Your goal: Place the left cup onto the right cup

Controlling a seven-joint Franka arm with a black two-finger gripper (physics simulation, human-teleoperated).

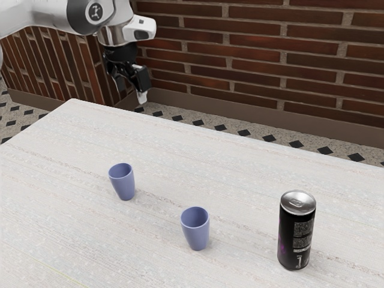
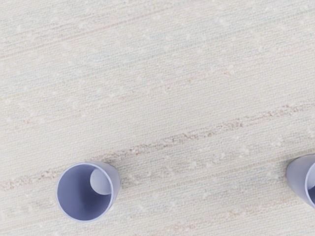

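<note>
Tipping hazard: my gripper, fingers spread and empty, hangs high and well apart from the right cup, with the left cup upright near that cup, so an off-centre descent could topple it.

wall: red brick wall runs along the whole back | trim: brownish baseboard at its foot | floor: pale floor tiles with little black diamonds | furniture: big whitish table, faint streaky grain | light: soft, pretty even
</note>
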